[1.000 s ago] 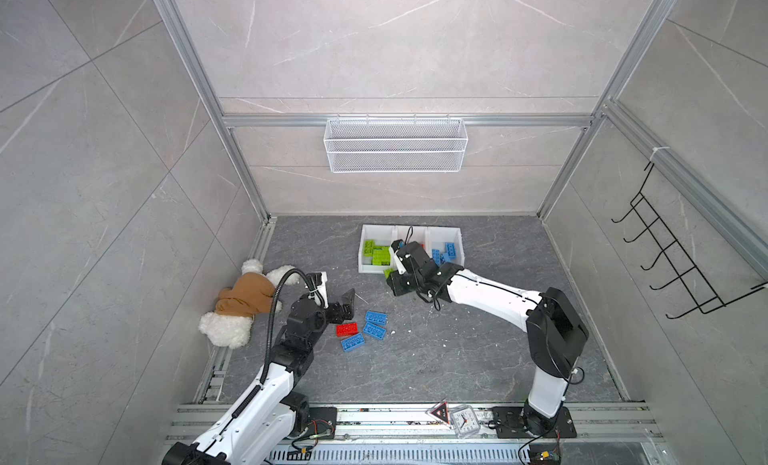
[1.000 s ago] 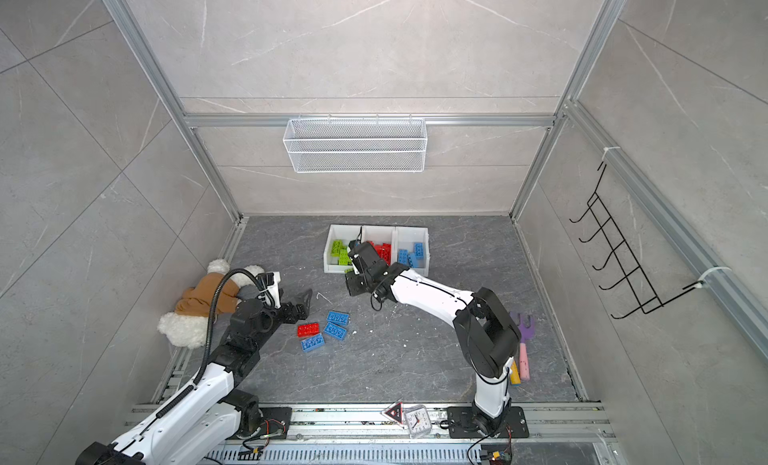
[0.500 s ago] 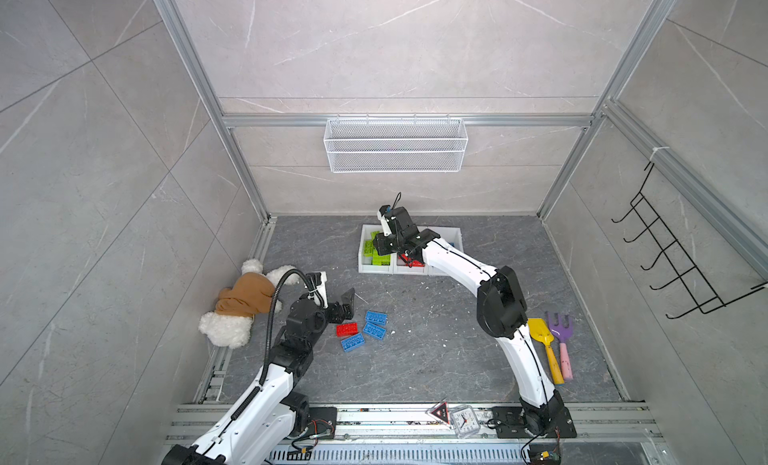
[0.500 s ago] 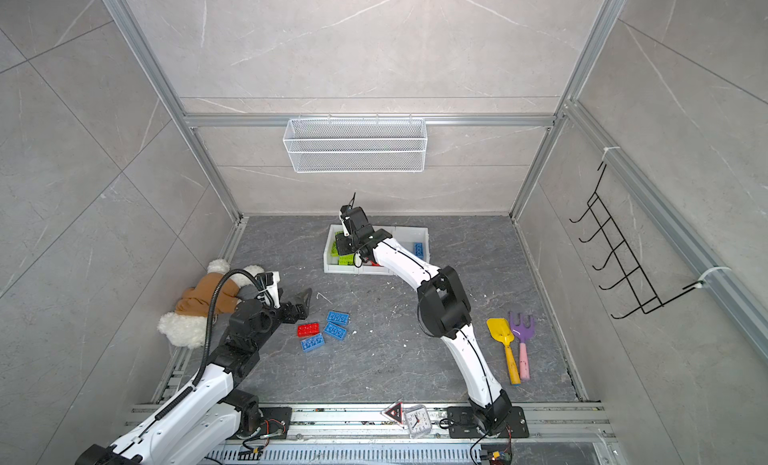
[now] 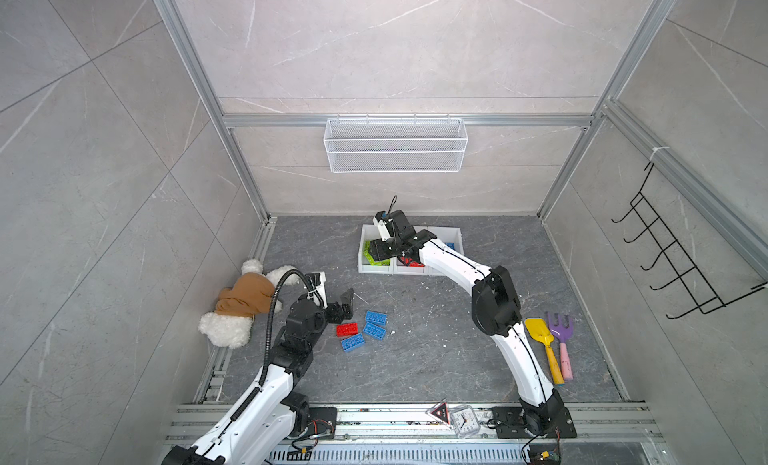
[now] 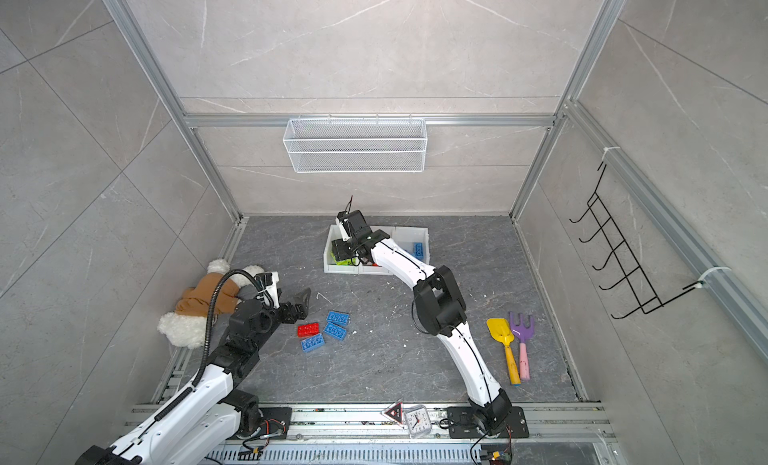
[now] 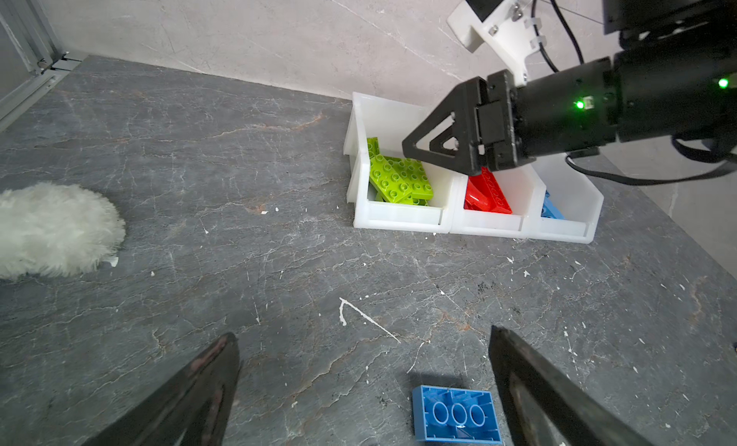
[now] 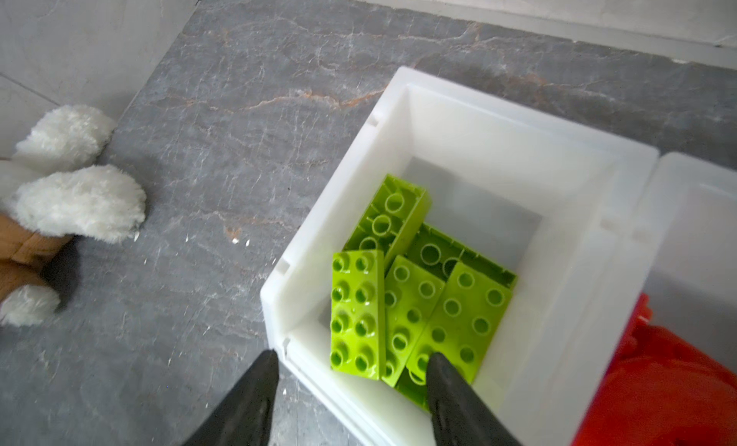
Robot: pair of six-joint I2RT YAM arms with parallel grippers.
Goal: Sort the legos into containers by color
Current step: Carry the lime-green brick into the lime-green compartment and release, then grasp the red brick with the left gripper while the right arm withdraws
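Observation:
Three joined white containers (image 5: pixel 374 269) stand at the back. Lime green legos (image 8: pixel 418 300) fill the left one (image 8: pixel 327 208), red legos (image 7: pixel 488 194) the middle, blue legos (image 6: pixel 418 249) the right. My right gripper (image 8: pixel 353 356) hangs open above the green container's front wall, holding nothing; it also shows in both top views (image 5: pixel 376 253) (image 6: pixel 343 251). On the floor lie a red lego (image 5: pixel 347 329) and three blue legos (image 5: pixel 376 317) (image 5: pixel 374 330) (image 5: pixel 353 342). My left gripper (image 7: pixel 363 334) is open and empty well above the floor, with an upside-down blue lego (image 7: pixel 456 418) beside one finger.
A plush toy (image 5: pixel 245 300) lies against the left wall. A yellow shovel (image 5: pixel 540 338) and a purple rake (image 5: pixel 561 338) lie at the right. A wire basket (image 5: pixel 395 147) hangs on the back wall, and a small clock (image 5: pixel 463 419) sits on the front rail.
My right gripper swung from in front of the containers to above the green one, and its jaws opened. The left arm has not moved.

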